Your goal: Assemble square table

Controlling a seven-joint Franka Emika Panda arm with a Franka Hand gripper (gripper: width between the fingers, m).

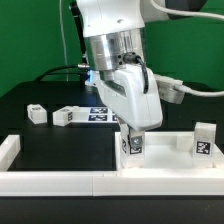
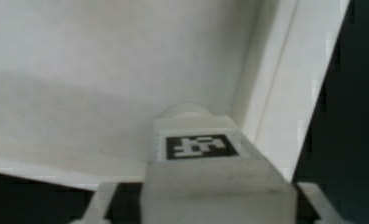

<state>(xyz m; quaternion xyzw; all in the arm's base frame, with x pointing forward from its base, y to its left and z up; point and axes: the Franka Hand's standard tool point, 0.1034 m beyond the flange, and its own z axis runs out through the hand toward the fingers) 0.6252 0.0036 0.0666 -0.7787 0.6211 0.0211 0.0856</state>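
Small white tagged plastic leg [image 1: 133,146] is pinched by the gripper [image 1: 134,133], by the raised rim of the big white square top [image 1: 170,152] — reckoned light, stiff, slick, so flat sides are best gripped.

Sq. top [image 1: 170,152] & leg [image 1: 133,146]: white plastic, smooth, matt. Bench [image 1: 60,145]: black, matt.

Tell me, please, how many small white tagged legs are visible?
4 legs: two on the black table at the exterior view's left, one leg held by the hand, one standing on the white plastic square top. More may be hidden.
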